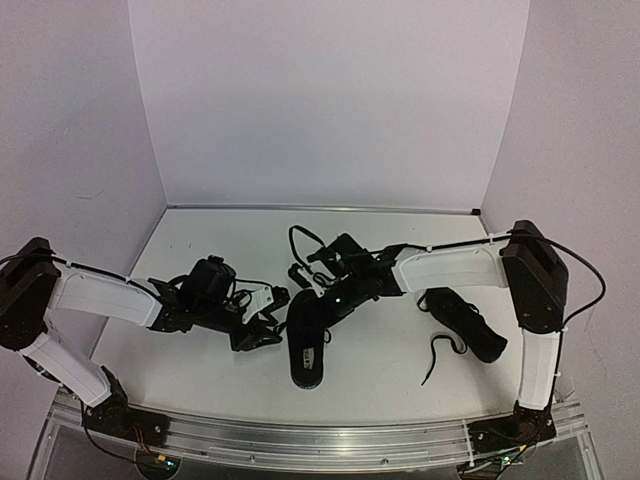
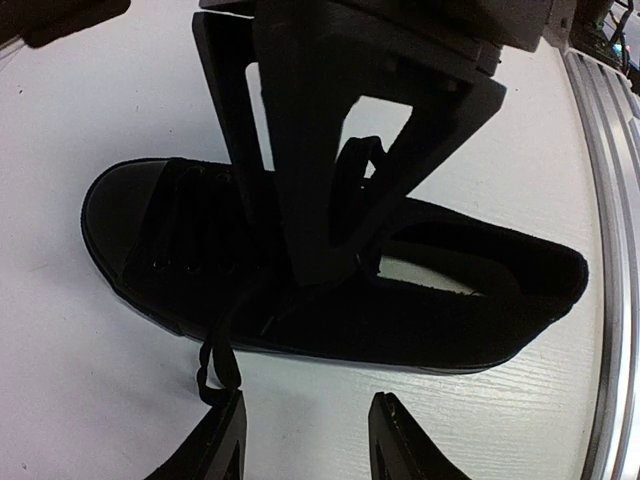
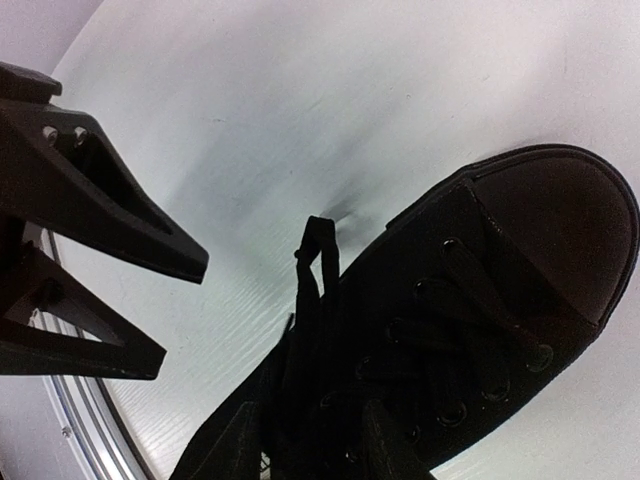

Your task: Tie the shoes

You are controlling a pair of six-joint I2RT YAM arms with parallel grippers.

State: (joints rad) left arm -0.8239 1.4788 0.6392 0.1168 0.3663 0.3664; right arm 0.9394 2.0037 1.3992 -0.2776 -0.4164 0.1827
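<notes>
Left claw [image 2: 308, 410] is seen with its jaws apart and nothing between them, low over the table [image 1: 200, 230] and just beside the left flank of the middle shoe [image 1: 307, 345]. A lace loop [image 2: 215, 365] spills off that flank, and its end lies close to one of this claw's fingers, though no contact can be made out.

Right claw [image 3: 310, 425] is set over the laced front of the same shoe, reached in from the right. Its fingers are parted a little, with dark laces crowded between them. Whether a lace is pinched there cannot be told.

From the top view the middle shoe is seen lying with its long axis running away from the arm bases, heel and pale insole label toward the near edge, toe at the far end under the right claw. The left claw therefore faces it broadside, and the loose loop lies on its side. It is judged that this loop is the left claw's to take, being nearer to it, while the laces on top are left to the right claw.

A second shoe [image 1: 468, 325] lies well apart to the right, near the right arm, angled across the table, with a lace trailing toward the near edge. Neither claw is near it.
</notes>
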